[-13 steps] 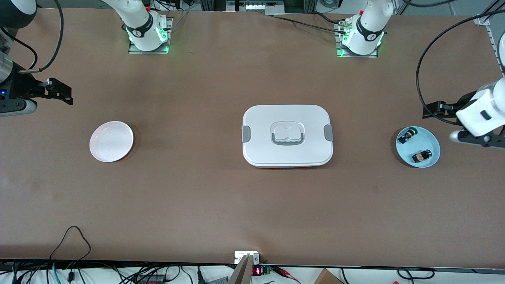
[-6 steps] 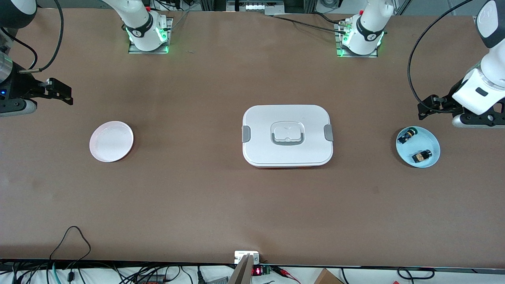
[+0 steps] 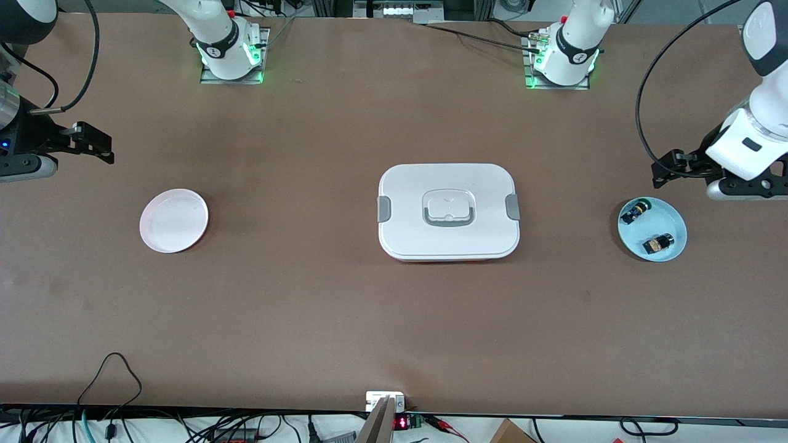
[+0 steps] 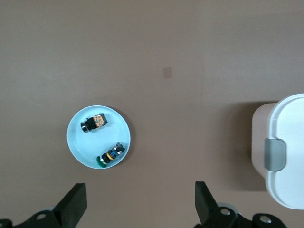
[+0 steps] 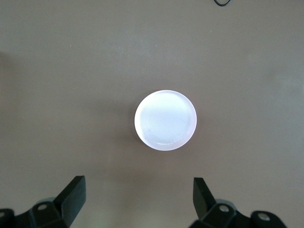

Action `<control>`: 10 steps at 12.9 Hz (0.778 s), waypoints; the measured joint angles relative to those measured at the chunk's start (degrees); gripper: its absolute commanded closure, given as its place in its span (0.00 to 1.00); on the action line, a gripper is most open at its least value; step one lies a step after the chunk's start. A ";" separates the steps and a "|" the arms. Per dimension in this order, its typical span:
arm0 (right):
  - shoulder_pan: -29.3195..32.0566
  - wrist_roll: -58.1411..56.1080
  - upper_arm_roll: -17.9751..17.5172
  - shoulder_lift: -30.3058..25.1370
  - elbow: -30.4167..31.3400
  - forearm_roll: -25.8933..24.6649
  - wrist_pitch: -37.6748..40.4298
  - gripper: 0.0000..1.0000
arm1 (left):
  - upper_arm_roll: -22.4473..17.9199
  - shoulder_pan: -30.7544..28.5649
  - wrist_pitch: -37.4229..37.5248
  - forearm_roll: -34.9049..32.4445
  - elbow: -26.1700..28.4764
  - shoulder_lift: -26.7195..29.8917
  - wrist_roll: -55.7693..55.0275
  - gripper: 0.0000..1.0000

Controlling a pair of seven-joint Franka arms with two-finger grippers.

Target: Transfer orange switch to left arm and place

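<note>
Opening stage of a two-arm handover: the orange switch lies untouched in a pale blue dish at the left arm's end of the table, sharing it with a second small black part marked blue and yellow-green, which lies farther from the front camera. Neither part has been picked up, so the reach for the switch appears to be the step in hand.

The left gripper hangs in the air just beside the dish, over bare table, its fingers spread wide and holding nothing. From the left wrist view the dish sits between and ahead of the two fingers, with the switch lying on its side. The next move likely calls for the left gripper to shift over the dish, line its fingers up across the narrow body of the switch, and come down without disturbing its neighbour.

The white box with grey clips sits mid-table, squarely between the dish and an empty pink plate at the right arm's end; any carry will need to pass over or around it.

The right gripper waits in the air near its own end of the table, fingers apart and empty, the pink plate below it
</note>
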State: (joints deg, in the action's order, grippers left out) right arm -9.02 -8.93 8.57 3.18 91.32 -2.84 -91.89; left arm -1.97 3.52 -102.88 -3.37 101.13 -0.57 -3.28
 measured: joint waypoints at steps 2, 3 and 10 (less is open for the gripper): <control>0.00 0.00 0.00 0.00 0.00 0.00 0.00 0.00 | 1.12 -0.73 -0.14 0.00 0.00 0.00 -0.90 0.00; 0.00 0.00 0.00 0.00 0.00 0.00 0.00 0.00 | 1.16 -0.94 -0.14 0.00 0.00 -0.02 -0.91 0.00; 0.01 0.00 0.00 0.02 0.00 0.00 0.00 0.00 | 1.58 -1.56 -0.14 0.00 0.00 -0.10 -0.91 0.00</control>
State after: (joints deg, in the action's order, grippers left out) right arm -9.01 -8.93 8.57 3.19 91.32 -2.84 -91.89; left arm -0.39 1.96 -103.02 -3.37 101.13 -0.67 -4.20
